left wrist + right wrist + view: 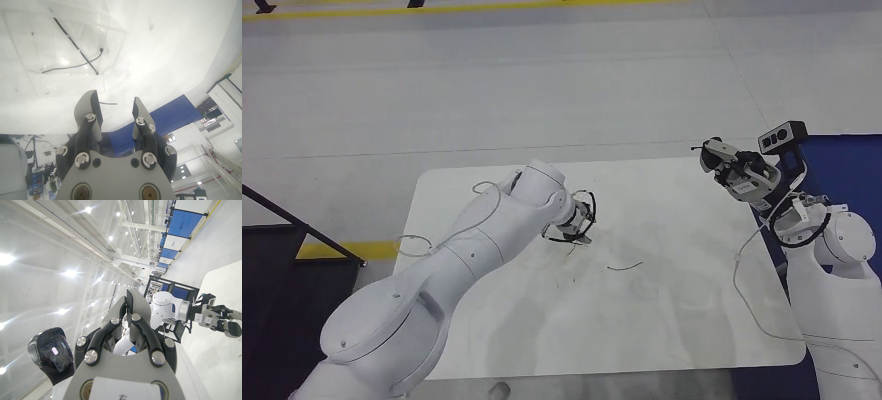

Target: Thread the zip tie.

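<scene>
**Zip ties, black, three seen.**
- The loose tie (624, 266) lies slightly curved and unthreaded on the bare white table (692, 320), near the left gripper (115, 106). In the left wrist view one of its ends is hidden behind a finger pad (95, 106).
- The straight tie (75, 45) and the curved tie (75, 65) lie crossed inside a clear box (115, 43), each with its head lying free. The box walls are hard to make out and show only as faint edges and glare.

**Grippers.**
- The left gripper is released, with its jaws spread and nothing between them. It sits low over the middle of the table. In the right wrist view its fingertips are cut off at the picture edge.
- The right gripper (128, 302) is clenched, its pads pressed together on a thin black piece that sticks out at the fingertips. It is raised near the table's far right corner and points up toward the ceiling lights.

**Surroundings.**
- A blue panel (852, 170) stands beside the table's right edge.
- The box's near wall stands between the left gripper and the two ties inside.
</scene>
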